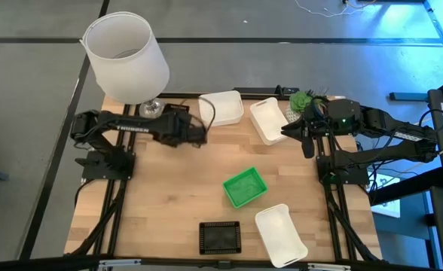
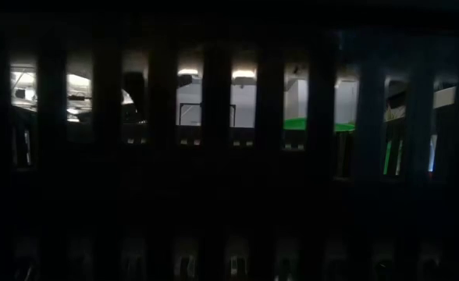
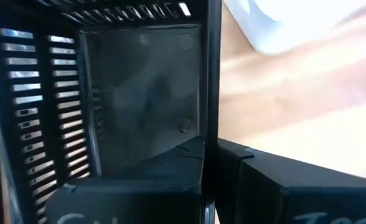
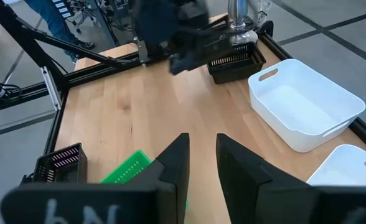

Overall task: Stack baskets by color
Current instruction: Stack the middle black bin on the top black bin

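Two dark arms, white lettering on links; green light glows on right arm (image 1: 347, 119).

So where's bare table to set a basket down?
Free: the left half, between the left gripper and black basket. Crowded: the far edge, where two white baskets sit by the right gripper.

The left arm reaches in from its side along the far edge, its end effector (image 1: 194, 129) clamped with fingers (image 3: 189, 180) pressed together. The right arm folds inward at the opposite far corner, its end effector (image 1: 306, 143) with fingers (image 4: 177, 163) apart, holding nothing.
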`<control>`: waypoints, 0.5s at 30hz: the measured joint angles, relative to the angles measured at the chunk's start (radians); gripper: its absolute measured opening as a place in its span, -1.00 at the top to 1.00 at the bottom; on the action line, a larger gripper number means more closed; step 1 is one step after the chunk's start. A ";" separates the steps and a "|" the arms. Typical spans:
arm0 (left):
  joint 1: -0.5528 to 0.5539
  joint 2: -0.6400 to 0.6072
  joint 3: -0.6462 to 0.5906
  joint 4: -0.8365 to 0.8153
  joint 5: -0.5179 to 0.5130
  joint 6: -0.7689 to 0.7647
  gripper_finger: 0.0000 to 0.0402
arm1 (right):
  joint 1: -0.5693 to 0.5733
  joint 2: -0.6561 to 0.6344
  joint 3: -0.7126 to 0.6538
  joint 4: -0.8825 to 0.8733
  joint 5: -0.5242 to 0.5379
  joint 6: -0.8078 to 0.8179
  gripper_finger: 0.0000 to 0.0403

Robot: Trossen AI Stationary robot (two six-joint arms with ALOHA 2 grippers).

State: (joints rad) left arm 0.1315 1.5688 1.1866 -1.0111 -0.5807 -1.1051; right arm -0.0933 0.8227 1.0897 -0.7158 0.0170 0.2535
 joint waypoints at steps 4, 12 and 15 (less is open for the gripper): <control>0.081 0.000 0.000 0.074 -0.026 0.080 1.00 | 0.000 0.000 0.000 0.000 0.000 0.000 0.61; 0.187 0.010 0.001 0.152 -0.003 0.179 1.00 | 0.000 0.000 0.000 0.000 0.020 -0.001 0.61; 0.197 0.031 0.001 0.165 0.004 0.176 1.00 | 0.000 0.000 0.000 0.000 0.028 -0.003 0.61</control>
State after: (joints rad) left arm 0.3287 1.6002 1.1873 -0.8459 -0.5769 -0.9287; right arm -0.0933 0.8227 1.0897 -0.7158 0.0452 0.2508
